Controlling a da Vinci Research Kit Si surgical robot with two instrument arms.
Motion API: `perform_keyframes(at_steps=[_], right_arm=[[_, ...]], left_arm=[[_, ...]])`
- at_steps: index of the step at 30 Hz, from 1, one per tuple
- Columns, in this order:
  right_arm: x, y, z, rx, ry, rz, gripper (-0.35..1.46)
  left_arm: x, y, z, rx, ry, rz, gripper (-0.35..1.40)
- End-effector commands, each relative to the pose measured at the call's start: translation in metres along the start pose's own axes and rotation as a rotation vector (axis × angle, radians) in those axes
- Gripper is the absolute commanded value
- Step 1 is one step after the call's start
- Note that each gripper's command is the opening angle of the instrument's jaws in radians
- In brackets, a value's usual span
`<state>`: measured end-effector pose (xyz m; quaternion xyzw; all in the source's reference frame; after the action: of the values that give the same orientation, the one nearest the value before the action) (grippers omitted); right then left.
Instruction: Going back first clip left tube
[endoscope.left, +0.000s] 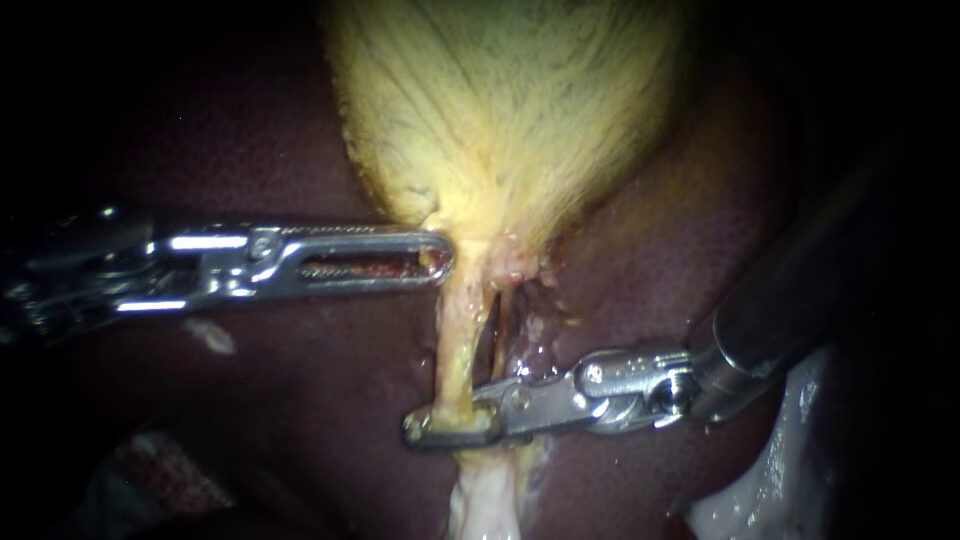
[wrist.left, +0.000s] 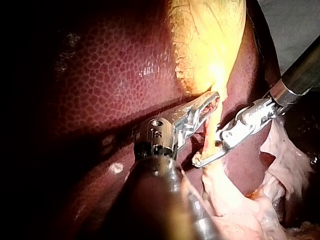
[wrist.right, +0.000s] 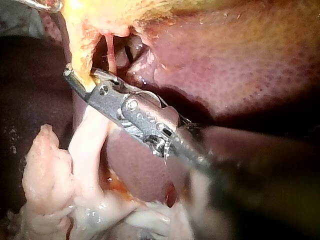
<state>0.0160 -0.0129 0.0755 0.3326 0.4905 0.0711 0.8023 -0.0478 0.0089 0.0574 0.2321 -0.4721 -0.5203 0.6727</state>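
The pale yellow, stringy left tube (endoscope.left: 462, 345) runs upright from the neck of the yellow gallbladder (endoscope.left: 500, 110). My silvery right instrument (endoscope.left: 420, 430) crosses it low down at right angles, slim jaws closed on it from both sides (any clip there is hidden). Withdrawal would run rightward along its shaft. My left instrument (endoscope.left: 440, 258) clamps the neck above.

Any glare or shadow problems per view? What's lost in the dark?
Endoscope view: light pools on the gallbladder, glare streaks the left instrument, the right instrument has its shaft in shadow, and the edges go black. Left wrist view: hotspot on the gallbladder, the liver glistens, the near shaft is dark. Right wrist view: the tube is well lit, the near shaft is shadowed.
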Motion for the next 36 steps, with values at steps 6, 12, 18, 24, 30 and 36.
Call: perform_keyframes(at_steps=[6,12,18,24,30,36], right_arm=[[0.0000,0.0000,0.0000,0.000,-0.003,0.000,-0.35],[0.0001,0.0001,0.0001,-0.001,-0.009,-0.005,-0.15],[0.0004,0.0003,0.0001,-0.001,-0.011,-0.098,0.26],[0.0007,0.0003,0.0003,-0.001,-0.014,-0.132,0.43],[0.0008,0.0004,0.0003,-0.004,-0.015,-0.178,0.50],[0.0010,0.0004,0.0002,-0.021,-0.014,-0.207,0.52]], left_arm=[[0.0000,0.0000,0.0000,0.000,0.000,0.001,-0.21],[0.0000,0.0000,0.0000,0.000,0.000,0.001,-0.21],[0.0000,0.0000,-0.0001,0.001,0.000,0.001,-0.21],[0.0000,0.0000,-0.0001,0.001,0.000,0.001,-0.21],[0.0000,0.0000,-0.0002,0.000,0.000,0.001,-0.21],[0.0000,0.0000,-0.0002,0.000,0.000,0.001,-0.21]])
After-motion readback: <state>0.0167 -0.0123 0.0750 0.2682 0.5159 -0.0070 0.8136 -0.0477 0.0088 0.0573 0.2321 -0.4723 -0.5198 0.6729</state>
